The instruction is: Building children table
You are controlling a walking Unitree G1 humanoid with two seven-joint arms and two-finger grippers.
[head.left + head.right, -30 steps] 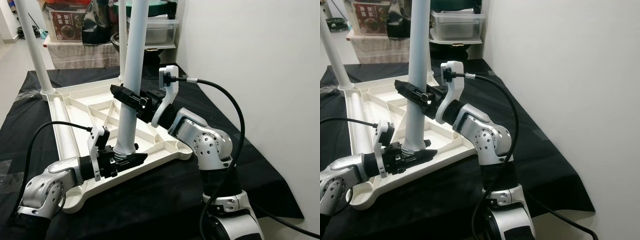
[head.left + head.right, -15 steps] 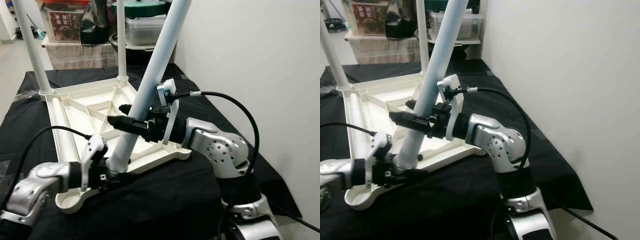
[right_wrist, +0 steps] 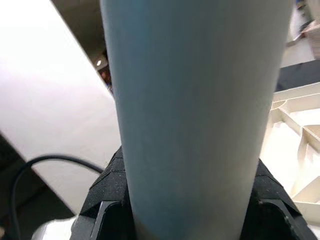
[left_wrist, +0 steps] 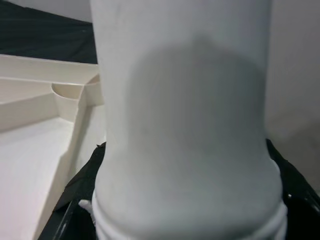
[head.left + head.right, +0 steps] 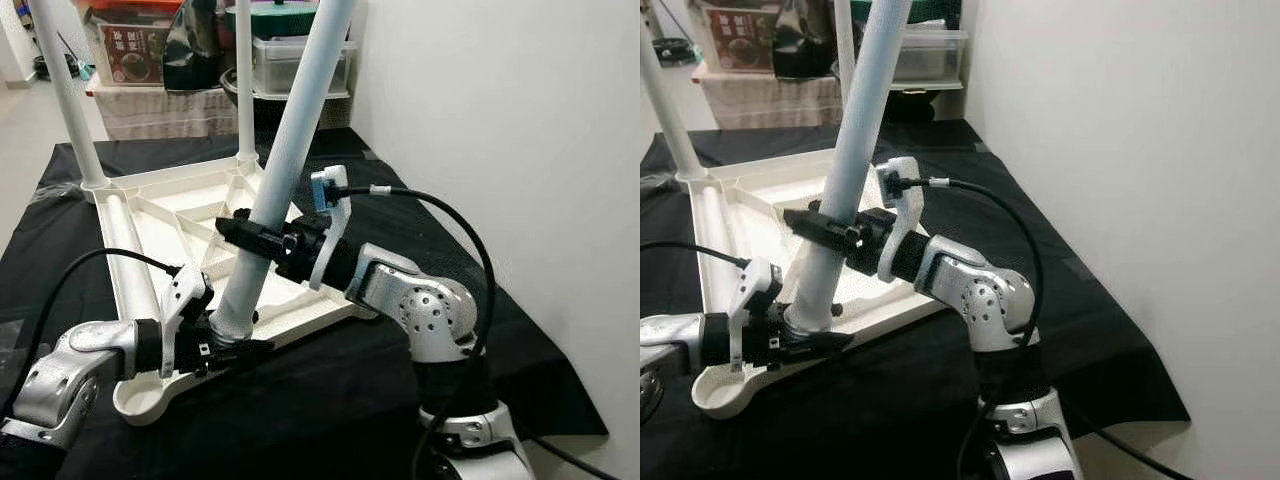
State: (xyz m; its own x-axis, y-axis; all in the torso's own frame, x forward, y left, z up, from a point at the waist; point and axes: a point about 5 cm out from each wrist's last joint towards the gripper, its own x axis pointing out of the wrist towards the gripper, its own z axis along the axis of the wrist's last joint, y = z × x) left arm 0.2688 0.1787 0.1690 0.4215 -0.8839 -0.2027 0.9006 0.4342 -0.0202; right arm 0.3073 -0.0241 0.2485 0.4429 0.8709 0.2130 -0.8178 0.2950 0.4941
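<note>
Dark red and printed with white characters too small for reading: a cardboard carton (image 5: pixel 130 45), standing at the back of the room on a low cloth-draped shelf. Beside it, sitting stacked, a clear plastic storage box (image 5: pixel 300 65) under a green lid (image 5: pixel 275 18). No other writing readable.

Spreading over the surface, a wrinkled black cloth (image 5: pixel 330 400), hanging down at the near edge. Running along the robot's right, a plain white wall (image 5: pixel 500 120).

Lying upside down on the cloth, a white plastic ribbed table top (image 5: pixel 150 215), underside facing up. Standing upright in its two far corners, two white tubular legs, one at the far left (image 5: pixel 65 95) and one at the far right (image 5: pixel 244 80).

Leaning over the near edge of the table top, a tilted white tubular plastic leg (image 5: pixel 290 150), top slanting towards the wall, foot hovering at the near rim. Not clear whether resting in a socket.

Clenching around the foot of that tilted leg, the left end effector (image 5: pixel 225 345), black fingers (image 4: pixel 75 200) hugging both sides just above the threaded end. Clamping the same leg higher up, about mid-height over the table top, the right end effector (image 5: pixel 250 232), black fingers (image 3: pixel 107 195) pressing on either side of the tube.
</note>
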